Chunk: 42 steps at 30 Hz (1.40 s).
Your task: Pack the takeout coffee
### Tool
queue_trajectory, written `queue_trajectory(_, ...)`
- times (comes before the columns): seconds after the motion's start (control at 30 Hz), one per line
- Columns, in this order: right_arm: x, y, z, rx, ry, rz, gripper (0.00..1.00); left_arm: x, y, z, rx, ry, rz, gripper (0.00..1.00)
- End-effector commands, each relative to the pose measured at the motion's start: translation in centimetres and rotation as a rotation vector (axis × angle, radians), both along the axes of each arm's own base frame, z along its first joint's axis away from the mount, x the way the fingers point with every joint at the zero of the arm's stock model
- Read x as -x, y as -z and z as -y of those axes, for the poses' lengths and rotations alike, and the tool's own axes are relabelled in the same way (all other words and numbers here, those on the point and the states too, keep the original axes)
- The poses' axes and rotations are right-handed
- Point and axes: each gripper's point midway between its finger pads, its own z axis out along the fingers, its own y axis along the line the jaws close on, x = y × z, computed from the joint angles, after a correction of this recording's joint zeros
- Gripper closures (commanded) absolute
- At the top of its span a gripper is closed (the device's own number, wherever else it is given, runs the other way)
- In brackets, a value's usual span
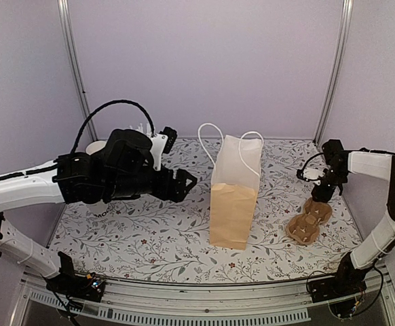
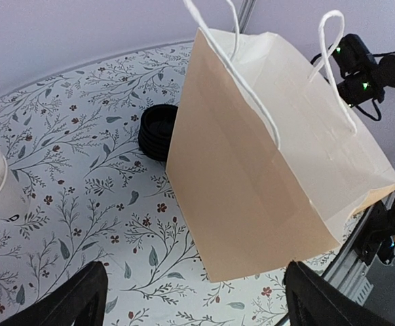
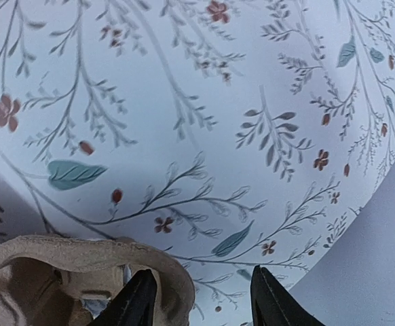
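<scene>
Top external view gives only a sliver of what I take for the coffee point(image 1: 101, 208): a white cup base with dark print, peeping out under the left arm point(image 1: 21, 187), well left of the bag point(image 1: 233, 197). The arm covers its top, so no lid can be confirmed. The left gripper point(image 1: 186, 182) hangs between that cup and the bag, pointing at the bag, jaws spread wide with nothing in them. The cup sits behind it, apart, so I judge it is not lined up for a grasp.

The bag stands upright, mouth up, presumably so a load can go in from above. Black lids point(image 2: 158, 132) sit stacked just behind the bag. Right of the bag lies the carrier point(image 1: 309, 221), flat and empty. The right gripper point(image 3: 201, 292) is at its rim, jaws half apart with cloth point(image 3: 184, 136) showing between them, clamping nothing and probably poised to take it.
</scene>
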Motion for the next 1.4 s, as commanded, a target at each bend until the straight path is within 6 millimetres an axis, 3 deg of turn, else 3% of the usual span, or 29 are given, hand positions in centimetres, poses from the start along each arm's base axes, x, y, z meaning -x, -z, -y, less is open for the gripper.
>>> queue_trajectory(0.0,-4.4,-1.5,-0.2,-0.08,0.137,0.109,0.49,0.4,-0.4,0.2,0.016,0.013,0.008,0.07)
queue_trajectory(0.13,-4.9,-2.2,-0.7,-0.139,0.198,0.107,0.48,0.5,-0.2,-0.1,0.008,0.011,0.002,0.07)
queue_trajectory(0.33,-2.3,-3.0,0.8,-0.069,0.252,0.102,0.49,0.7,0.1,-0.9,0.007,-0.003,0.002,0.07)
queue_trajectory(0.4,-0.9,-2.9,1.1,-0.055,0.268,0.069,0.6,0.6,0.0,-1.1,0.007,-0.008,0.006,0.07)
queue_trajectory(0.5,1.0,-3.1,0.1,-0.112,0.254,0.025,0.92,0.7,-0.2,-1.2,0.008,-0.009,0.012,0.07)
queue_trajectory(0.57,1.7,-3.1,-0.5,-0.147,0.26,-0.006,1.0,0.6,-0.2,-1.2,0.005,-0.008,0.014,0.07)
queue_trajectory(0.77,2.5,0.6,-1.7,-0.208,0.299,-0.143,1.0,0.7,-0.2,-1.1,-0.001,0.002,0.01,0.07)
queue_trajectory(0.9,0.9,2.1,-1.7,-0.217,0.34,-0.156,1.0,0.9,-0.2,-1.7,-0.002,-0.007,0.005,0.07)
queue_trajectory(0.97,-0.5,1.9,-2.3,-0.256,0.35,-0.152,1.0,0.9,0.0,-2.0,-0.001,-0.015,-0.001,0.07)
queue_trajectory(1.07,-2.5,1.1,-4.2,-0.327,0.331,-0.148,1.0,1.0,0.1,-2.2,0.006,-0.022,-0.007,0.07)
queue_trajectory(1.2,-3.8,1.0,-8.1,-0.379,0.236,-0.166,0.96,1.0,0.3,-2.2,0.002,-0.022,-0.012,0.07)
queue_trajectory(1.37,-4.0,3.0,-11.9,-0.387,0.157,-0.231,0.9,1.0,0.2,-1.9,-0.006,-0.019,-0.016,0.07)
